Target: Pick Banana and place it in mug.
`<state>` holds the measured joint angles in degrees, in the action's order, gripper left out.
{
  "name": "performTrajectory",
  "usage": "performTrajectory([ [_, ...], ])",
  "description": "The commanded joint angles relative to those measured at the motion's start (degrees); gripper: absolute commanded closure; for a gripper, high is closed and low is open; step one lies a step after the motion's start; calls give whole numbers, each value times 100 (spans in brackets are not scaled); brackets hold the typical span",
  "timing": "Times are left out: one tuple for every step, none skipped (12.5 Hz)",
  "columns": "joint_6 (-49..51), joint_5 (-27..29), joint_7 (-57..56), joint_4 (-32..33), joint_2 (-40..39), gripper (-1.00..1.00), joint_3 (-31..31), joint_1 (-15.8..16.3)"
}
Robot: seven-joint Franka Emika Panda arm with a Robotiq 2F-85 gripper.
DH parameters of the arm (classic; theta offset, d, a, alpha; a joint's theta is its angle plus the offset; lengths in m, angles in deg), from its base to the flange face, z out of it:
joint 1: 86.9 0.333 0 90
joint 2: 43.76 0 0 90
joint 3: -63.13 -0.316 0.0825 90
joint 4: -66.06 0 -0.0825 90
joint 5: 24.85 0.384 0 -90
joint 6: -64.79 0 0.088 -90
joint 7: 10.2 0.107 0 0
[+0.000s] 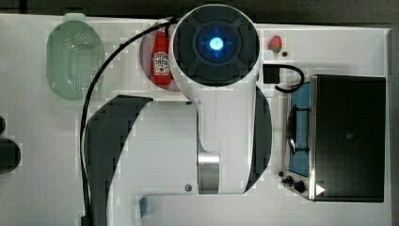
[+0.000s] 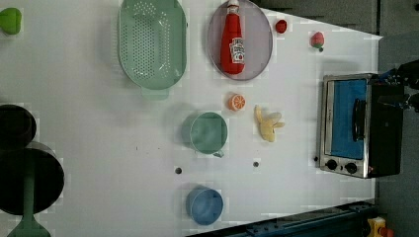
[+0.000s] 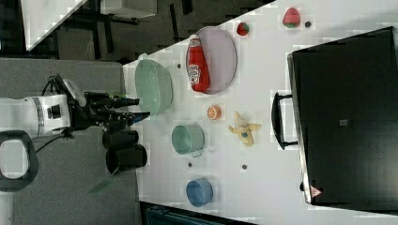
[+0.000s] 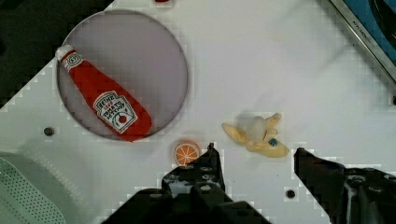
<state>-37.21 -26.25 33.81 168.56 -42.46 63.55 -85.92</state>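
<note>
Overhead, the released end effector is hovering apart from the banana, which is lying on the white surface between mug and toaster oven; the left view is revealing a blue cup

From above I see bare white tabletop all round the pale-yellow toy banana. The round orange slice sits near it, the pale-green round mug just beyond. The silver toaster oven walls off the left view's right, leaving a clear strip. Nothing overhangs the mug's open mouth.
</note>
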Motion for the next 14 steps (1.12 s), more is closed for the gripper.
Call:
performTrajectory([
  [912, 65, -362, 904, 1582, -54, 236, -310],
  [913, 65, -362, 917, 1580, -76, 236, -310],
  [913, 64, -362, 962, 1579, -97, 234, -309],
  [907, 65, -362, 1062, 1574, -100, 238, -310],
  [844, 65, -363, 1206, 1556, -100, 238, -309],
  [723, 65, -362, 1385, 1518, -100, 236, -309],
  [506, 65, -363, 1590, 1465, -100, 234, -308],
  [246, 65, -375, 1811, 1396, -100, 233, -308],
  [-90, 64, -444, 2059, 1307, -100, 230, -307],
  [-420, 64, -610, 2306, 1203, -100, 231, -307],
  [-784, 64, -857, 2545, 1082, -100, 232, -307],
  [-1179, 64, -1164, 2766, 951, -100, 232, -308],
  [-1559, 64, -1522, 2968, 802, -100, 235, -309],
  [-1950, 64, -1895, 3152, 634, -100, 240, -310],
])
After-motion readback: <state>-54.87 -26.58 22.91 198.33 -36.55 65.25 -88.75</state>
